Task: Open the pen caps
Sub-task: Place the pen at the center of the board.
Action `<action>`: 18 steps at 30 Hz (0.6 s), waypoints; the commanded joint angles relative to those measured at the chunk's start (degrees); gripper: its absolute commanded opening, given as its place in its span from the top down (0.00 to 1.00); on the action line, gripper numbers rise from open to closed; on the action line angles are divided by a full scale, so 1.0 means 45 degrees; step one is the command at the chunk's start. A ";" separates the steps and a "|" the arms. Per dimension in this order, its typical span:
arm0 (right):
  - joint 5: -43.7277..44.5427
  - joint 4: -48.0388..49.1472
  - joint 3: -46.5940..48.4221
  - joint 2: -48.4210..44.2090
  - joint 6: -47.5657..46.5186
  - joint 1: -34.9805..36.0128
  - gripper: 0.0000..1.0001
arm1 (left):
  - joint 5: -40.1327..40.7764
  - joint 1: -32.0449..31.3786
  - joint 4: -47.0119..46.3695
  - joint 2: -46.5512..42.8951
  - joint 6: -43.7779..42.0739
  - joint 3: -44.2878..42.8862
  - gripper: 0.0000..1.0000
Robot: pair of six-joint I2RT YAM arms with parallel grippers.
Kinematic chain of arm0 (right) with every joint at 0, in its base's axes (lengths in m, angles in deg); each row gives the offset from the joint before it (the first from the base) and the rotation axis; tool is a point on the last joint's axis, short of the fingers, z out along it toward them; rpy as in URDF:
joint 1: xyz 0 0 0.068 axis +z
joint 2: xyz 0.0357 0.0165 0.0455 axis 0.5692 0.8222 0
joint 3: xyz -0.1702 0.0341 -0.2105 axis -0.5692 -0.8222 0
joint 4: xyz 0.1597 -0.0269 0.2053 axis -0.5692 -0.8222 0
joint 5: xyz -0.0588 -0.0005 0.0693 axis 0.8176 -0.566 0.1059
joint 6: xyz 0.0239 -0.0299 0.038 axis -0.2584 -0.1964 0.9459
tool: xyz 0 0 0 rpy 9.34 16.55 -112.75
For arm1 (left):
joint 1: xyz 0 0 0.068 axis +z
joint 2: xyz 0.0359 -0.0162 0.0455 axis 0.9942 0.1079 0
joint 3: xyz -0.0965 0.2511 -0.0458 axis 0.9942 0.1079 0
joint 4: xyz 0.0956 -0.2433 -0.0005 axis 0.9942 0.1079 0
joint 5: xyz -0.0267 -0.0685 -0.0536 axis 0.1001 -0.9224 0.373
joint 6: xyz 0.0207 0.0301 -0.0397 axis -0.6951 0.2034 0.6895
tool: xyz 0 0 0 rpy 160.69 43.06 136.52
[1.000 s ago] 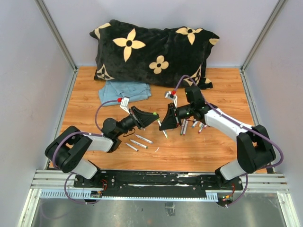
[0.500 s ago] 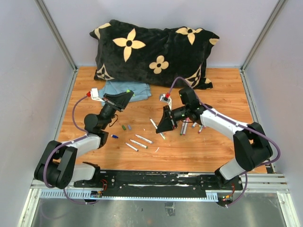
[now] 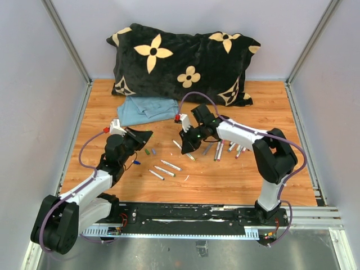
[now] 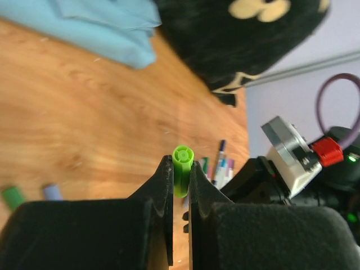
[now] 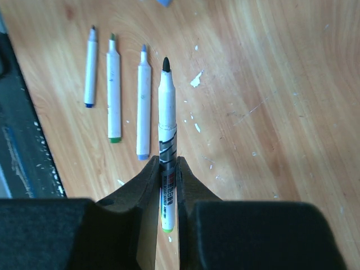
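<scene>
Print showed most clearly on one thing: the white marker pen (image 5: 166, 112) clamped in the right end effector (image 5: 163, 162) had a line of tiny dark lettering running lengthwise down its barrel, just below a band of slanted black stripes. The letters were too small and blurred to read. The black pillow (image 3: 185, 62) bore cream flower emblems only.

Bare table (image 3: 242, 183) lies open from 5 to 6 o'clock. The pillow (image 3: 180, 56) and blue cloth (image 3: 147, 108) block 11 to 1 o'clock, while loose pens (image 3: 165, 170) and caps (image 3: 147, 151) litter the centre toward 7 o'clock.
</scene>
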 commanded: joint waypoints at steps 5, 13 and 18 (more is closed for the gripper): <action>0.2746 -0.1578 0.0930 0.1246 -0.0427 0.1486 0.95 | 0.1656 0.0070 0.3350 -0.0063 -0.0032 -0.0100 1.00; 0.3398 -0.1654 0.1373 0.2235 0.0213 0.1822 0.94 | 0.1473 0.0072 0.3199 0.0128 0.0093 -0.0046 1.00; 0.3411 -0.1787 0.1610 0.2311 0.0348 0.1916 0.86 | 0.1426 0.0075 0.3122 0.0119 0.0198 0.0098 1.00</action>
